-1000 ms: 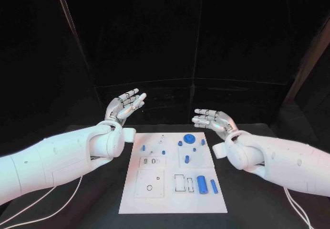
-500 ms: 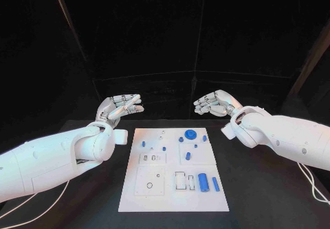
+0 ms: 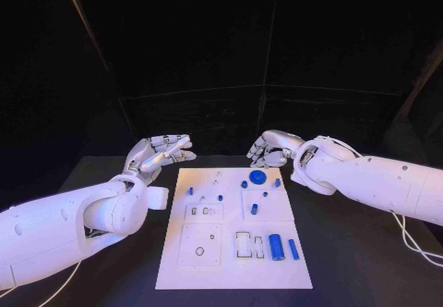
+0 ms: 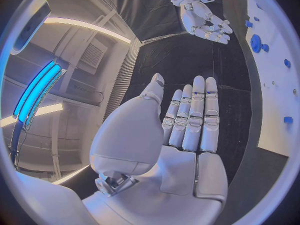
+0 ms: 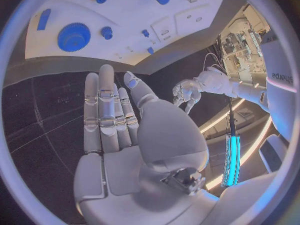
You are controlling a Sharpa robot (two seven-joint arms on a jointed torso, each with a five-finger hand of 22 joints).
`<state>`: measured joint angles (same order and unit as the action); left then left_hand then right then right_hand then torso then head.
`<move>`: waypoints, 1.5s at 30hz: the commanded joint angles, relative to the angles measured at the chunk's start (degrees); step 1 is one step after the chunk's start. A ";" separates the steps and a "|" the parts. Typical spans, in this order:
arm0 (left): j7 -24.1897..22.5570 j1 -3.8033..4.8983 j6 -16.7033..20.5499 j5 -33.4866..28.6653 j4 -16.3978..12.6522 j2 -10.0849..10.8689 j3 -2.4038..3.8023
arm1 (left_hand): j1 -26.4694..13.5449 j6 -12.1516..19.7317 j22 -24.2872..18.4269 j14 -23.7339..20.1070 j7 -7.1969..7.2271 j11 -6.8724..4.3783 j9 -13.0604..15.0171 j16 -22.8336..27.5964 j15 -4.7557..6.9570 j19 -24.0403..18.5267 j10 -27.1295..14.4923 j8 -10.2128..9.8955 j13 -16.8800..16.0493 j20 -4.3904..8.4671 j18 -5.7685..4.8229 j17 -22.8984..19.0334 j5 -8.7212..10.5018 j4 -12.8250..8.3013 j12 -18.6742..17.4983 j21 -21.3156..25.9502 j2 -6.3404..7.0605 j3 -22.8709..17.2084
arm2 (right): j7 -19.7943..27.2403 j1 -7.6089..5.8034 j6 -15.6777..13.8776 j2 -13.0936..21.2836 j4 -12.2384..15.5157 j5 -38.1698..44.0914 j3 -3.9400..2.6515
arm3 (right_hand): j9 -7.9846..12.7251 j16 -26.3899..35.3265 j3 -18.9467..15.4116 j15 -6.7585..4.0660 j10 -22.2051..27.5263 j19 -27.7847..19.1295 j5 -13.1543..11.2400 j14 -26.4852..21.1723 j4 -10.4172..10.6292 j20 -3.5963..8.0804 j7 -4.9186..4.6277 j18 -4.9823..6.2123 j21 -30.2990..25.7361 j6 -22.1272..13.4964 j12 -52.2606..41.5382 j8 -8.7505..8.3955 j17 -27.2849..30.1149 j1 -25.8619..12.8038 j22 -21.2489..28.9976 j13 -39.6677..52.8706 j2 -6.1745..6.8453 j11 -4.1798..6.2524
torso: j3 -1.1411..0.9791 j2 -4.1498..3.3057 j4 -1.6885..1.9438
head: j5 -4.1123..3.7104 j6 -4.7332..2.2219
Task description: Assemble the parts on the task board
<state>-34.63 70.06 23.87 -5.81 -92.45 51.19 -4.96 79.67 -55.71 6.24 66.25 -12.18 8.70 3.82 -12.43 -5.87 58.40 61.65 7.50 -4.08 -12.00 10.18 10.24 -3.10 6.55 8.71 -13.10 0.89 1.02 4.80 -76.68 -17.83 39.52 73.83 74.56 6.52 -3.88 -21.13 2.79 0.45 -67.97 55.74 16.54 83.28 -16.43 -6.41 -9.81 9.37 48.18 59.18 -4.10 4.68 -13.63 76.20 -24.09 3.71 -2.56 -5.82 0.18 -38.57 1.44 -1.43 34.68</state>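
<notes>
Both hands hover bare past the far edge of the task board (image 3: 231, 256) — left hand (image 3: 162, 152) and right hand (image 3: 273, 148) with fingers apart, holding nothing — while the blue parts (image 3: 275, 246) lie loose, so assembly looks barely begun.

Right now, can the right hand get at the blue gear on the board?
Probably yes: the right hand, open and holding nothing, is just beyond the board's far edge, the blue gear lies near that edge, uncovered, with nothing between them.
</notes>
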 commanded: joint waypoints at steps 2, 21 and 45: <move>-0.30 0.21 -1.23 0.79 -1.51 0.13 0.06 | -0.16 -0.34 -0.15 -0.29 0.08 0.13 -0.06 0.21 -0.11 0.16 0.16 -0.32 0.08 -0.28 0.22 0.13 0.13 -0.35 -0.47 0.34 -0.54 0.09 | -5.47 -0.24 3.72 -0.68 0.88 12.25 -0.05 | 0.10 -6.56 1.33 -0.35 1.36 1.77 -0.56 3.06 0.02 0.33 0.21 1.19 4.45 -0.05 0.34 -1.01 -4.77 -2.10 -2.37 0.14 1.49 0.47 | 0.04 -2.01 0.55 | -0.45 -0.20; -0.11 0.28 -1.84 0.81 -2.66 -0.76 0.06 | -0.34 -0.37 -0.31 -0.50 0.03 0.19 -0.06 0.53 -0.19 0.11 0.09 -0.51 0.11 -0.35 0.21 0.24 0.13 -0.55 -0.71 0.64 -0.72 0.19 | -7.32 -0.20 9.15 -3.24 0.57 16.56 -0.01 | -0.01 -36.82 5.25 0.11 4.83 13.92 -0.19 2.28 0.18 -0.25 0.38 -2.62 24.72 -3.21 -0.29 -0.88 -29.46 -3.11 -29.42 0.40 2.00 0.00 | -0.22 -4.46 0.79 | -0.80 -0.63; -0.01 0.28 -1.77 0.81 -2.95 -0.59 0.06 | -0.41 -0.34 -0.42 -0.56 -0.06 0.27 -0.07 0.72 -0.24 0.12 -0.01 -0.67 0.15 -0.40 0.21 0.34 0.13 -0.73 -0.91 0.83 -0.86 0.23 | -7.53 0.01 13.50 -3.96 -1.04 16.70 0.02 | -0.05 -45.90 13.75 0.41 2.88 17.09 -2.51 1.53 0.22 -0.64 -0.08 -3.91 30.39 -0.61 -0.35 -0.73 -37.01 -3.30 -38.14 0.08 0.63 -0.16 | -0.33 -4.62 0.93 | -0.76 -0.05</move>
<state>-34.39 70.24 22.79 -5.45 -95.19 50.57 -4.95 79.41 -55.70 5.88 66.04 -12.17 8.70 3.84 -11.93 -6.06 58.39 61.64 7.08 -4.00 -12.01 10.17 10.53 -3.10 6.07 8.20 -12.65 0.64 1.18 -2.84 -76.57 -5.95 35.65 72.85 90.82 6.56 -3.92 -66.69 16.27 0.50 -64.71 72.52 14.18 84.06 -16.24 -7.05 -9.92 6.21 78.38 58.20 -4.43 3.77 -50.60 73.13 -62.18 3.84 -1.68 -5.83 -0.16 -43.12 2.32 -2.25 34.55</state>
